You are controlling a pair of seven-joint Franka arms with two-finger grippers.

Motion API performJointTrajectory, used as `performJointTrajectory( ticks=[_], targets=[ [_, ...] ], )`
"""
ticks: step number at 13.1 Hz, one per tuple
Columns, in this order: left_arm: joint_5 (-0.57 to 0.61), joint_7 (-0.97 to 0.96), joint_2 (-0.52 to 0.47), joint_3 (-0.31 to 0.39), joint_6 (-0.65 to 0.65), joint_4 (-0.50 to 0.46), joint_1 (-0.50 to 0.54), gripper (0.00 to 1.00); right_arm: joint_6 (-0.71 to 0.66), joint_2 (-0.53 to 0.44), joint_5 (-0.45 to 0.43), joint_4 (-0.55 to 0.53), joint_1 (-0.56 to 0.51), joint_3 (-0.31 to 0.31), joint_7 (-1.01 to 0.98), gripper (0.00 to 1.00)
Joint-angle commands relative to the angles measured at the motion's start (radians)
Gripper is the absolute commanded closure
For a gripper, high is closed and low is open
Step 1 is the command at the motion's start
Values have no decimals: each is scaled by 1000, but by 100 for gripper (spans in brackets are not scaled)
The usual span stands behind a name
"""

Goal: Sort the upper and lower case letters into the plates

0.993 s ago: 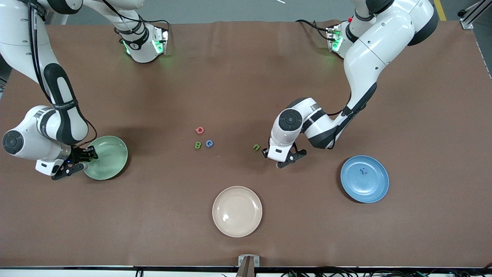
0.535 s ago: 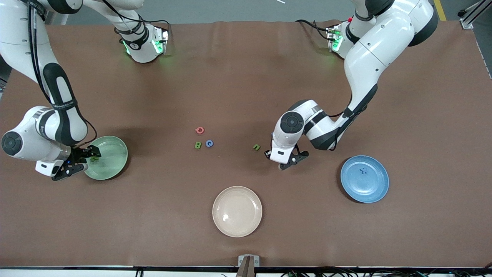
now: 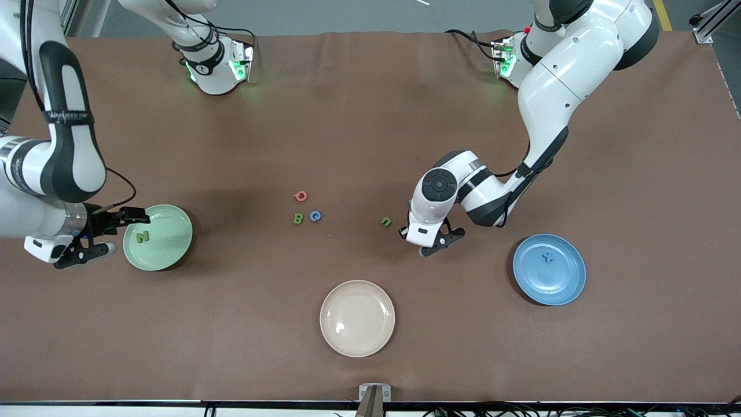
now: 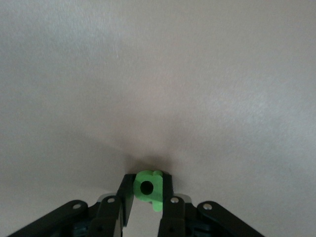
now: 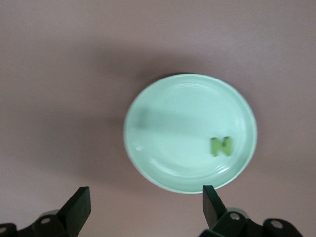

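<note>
The mint green plate (image 3: 168, 249) lies toward the right arm's end and holds a green N (image 3: 142, 236). The plate (image 5: 190, 131) and the N (image 5: 221, 146) also show in the right wrist view. My right gripper (image 3: 116, 234) hangs open and empty just beside the plate's rim (image 5: 144, 203). The blue plate (image 3: 564, 284) holds a blue letter (image 3: 547, 256). My left gripper (image 3: 396, 229) is low at the table, shut on a small green letter (image 3: 386, 221). In the left wrist view the letter (image 4: 148, 190) fills the gap of the left gripper (image 4: 147, 180).
A red letter (image 3: 300, 196), a green B (image 3: 297, 218) and a blue C (image 3: 315, 216) lie together mid-table. A cream-beige plate (image 3: 357, 318) sits nearer the front camera. The arm bases stand along the table's top edge.
My right gripper opened over the mint plate, left the green N in it, then rose and drew back off the rim. My left gripper shifted slightly by the small green letter.
</note>
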Motion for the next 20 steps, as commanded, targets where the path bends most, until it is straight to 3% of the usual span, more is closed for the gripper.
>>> performJointTrajectory(
  ticks=[1, 6, 11, 15, 16, 18, 19, 20],
  targets=[
    [3, 10, -47, 4, -37, 19, 44, 99, -22, -61, 10, -53, 105, -2, 216, 0],
    [1, 204, -171, -4, -197, 10, 199, 99, 5, -75, 23, -74, 309, -2, 533, 0],
    [1, 478, -193, -4, -257, -34, 397, 99, 318, -27, 68, -189, 515, -2, 769, 0],
    [1, 495, -165, -1, -238, -30, 440, 91, 474, 56, 77, -214, 615, -2, 872, 3],
    [1, 492, -156, -1, -225, -30, 446, 80, 517, 62, 77, -240, 620, -2, 872, 11],
    [-2, 484, -154, -1, -222, -30, 457, 42, 574, 79, 77, -271, 620, -2, 872, 25],
    [-3, 472, -156, -2, -222, -31, 454, 12, 587, 92, 77, -272, 620, -2, 872, 29],
    [-18, 455, -160, -4, -225, -34, 449, 1, 594, 105, 77, -272, 620, -2, 872, 33]
  ],
)
